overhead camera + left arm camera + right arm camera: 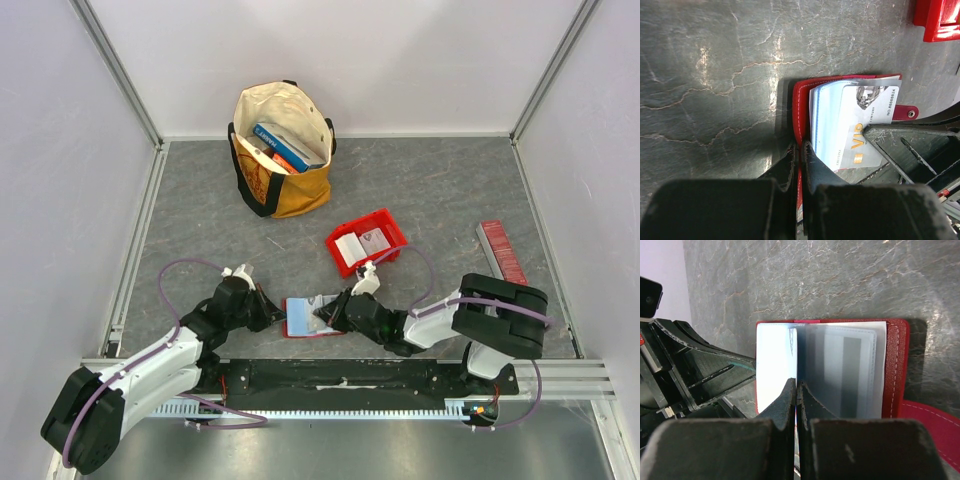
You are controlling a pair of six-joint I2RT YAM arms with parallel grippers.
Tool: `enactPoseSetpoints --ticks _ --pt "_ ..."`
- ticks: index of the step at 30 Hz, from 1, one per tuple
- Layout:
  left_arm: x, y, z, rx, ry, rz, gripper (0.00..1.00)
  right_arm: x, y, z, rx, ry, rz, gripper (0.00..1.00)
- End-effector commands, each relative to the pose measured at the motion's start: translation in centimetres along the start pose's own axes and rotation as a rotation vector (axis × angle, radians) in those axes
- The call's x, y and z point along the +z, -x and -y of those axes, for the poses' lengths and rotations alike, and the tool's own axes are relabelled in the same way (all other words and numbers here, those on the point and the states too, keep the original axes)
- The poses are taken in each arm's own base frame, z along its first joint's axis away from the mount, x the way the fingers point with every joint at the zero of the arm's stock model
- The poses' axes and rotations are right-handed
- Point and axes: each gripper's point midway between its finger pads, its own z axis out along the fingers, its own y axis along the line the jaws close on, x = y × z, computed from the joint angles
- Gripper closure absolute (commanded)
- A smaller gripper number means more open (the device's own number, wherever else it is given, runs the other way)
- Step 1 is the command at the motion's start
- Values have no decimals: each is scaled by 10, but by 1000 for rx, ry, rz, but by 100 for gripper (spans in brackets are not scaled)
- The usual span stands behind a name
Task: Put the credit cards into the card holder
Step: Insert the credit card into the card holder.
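The dark red card holder lies open on the grey table between the two arms, its pale clear slots facing up. My left gripper is shut on the holder's red cover at its left edge. A pale credit card marked VIP lies slanted over the slots, partly inside. My right gripper is shut on that card's edge. Its fingertip shows on the card in the left wrist view. More credit cards lie in the red bin.
The red plastic bin sits just behind the holder, right of centre. A cream and yellow tote bag with blue books stands at the back. A long ridged red strip lies at the right. Metal rails border the table.
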Motion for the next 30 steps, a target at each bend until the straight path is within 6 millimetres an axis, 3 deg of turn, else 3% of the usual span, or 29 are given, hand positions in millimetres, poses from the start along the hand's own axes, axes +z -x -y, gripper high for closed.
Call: enactPoseSetpoints --ticks 1,11,16,22,26,30 --pt "1 0 3 -18 -16 6 98 4 -3 4 25 2 -12 100" --pt "2 1 5 -18 -20 6 98 7 -12 1 -48 -55 -79 98" --pt "1 4 6 -16 -20 15 98 2 -1 -1 -151 -129 -52 85" --pt "1 5 7 -11 -19 18 98 -11 21 5 -238 -246 10 53" --pt "2 5 8 -3 -19 13 98 -9 17 8 -247 -260 -5 50" --pt "2 5 8 -1 -20 10 98 -2 8 -2 -258 -215 -42 51"
